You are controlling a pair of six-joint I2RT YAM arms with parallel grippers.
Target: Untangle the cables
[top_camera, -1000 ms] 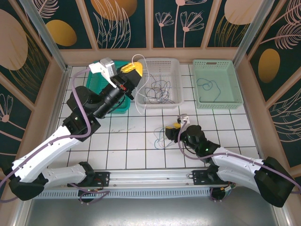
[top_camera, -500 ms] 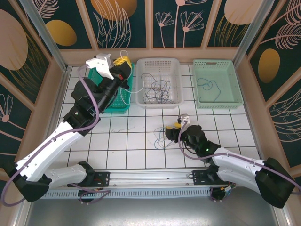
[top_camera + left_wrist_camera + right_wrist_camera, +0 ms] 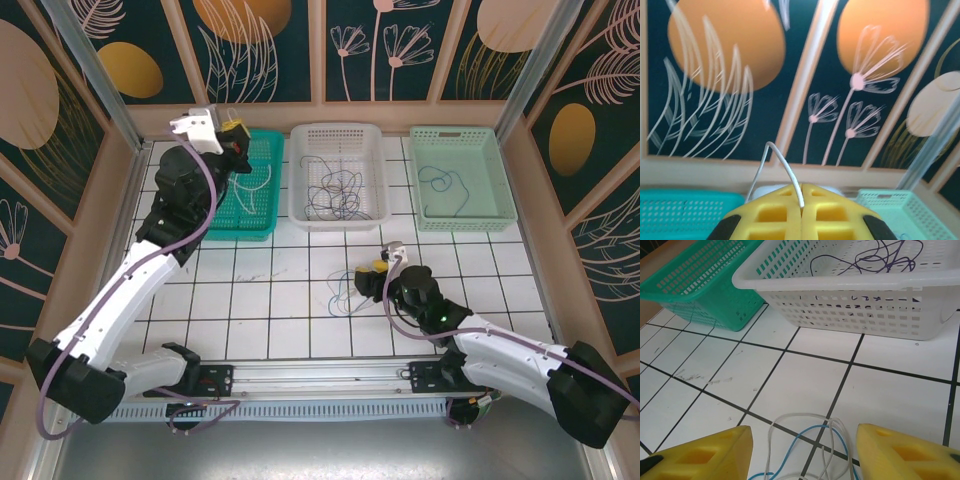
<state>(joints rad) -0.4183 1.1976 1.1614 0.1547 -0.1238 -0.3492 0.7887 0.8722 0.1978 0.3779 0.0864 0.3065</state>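
Cables (image 3: 338,190) lie tangled in the white basket (image 3: 340,223); left claw (image 3: 802,212) pinches one pale strand (image 3: 786,172) above the green basket (image 3: 240,236), release apparently due next, right claw (image 3: 802,450) spread over loops (image 3: 805,416) on the table (image 3: 250,300)

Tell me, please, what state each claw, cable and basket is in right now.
Left claw: shut on the white cable.
Right claw: open, over loose cables.
White basket: holds tangled dark cables.
Pale green basket: holds one dark cable.
Teal basket: white cable trailing inside.

Yellow fingers (image 3: 700,450) — white and blue cables (image 3: 807,432) — white table (image 3: 805,385), black grid.
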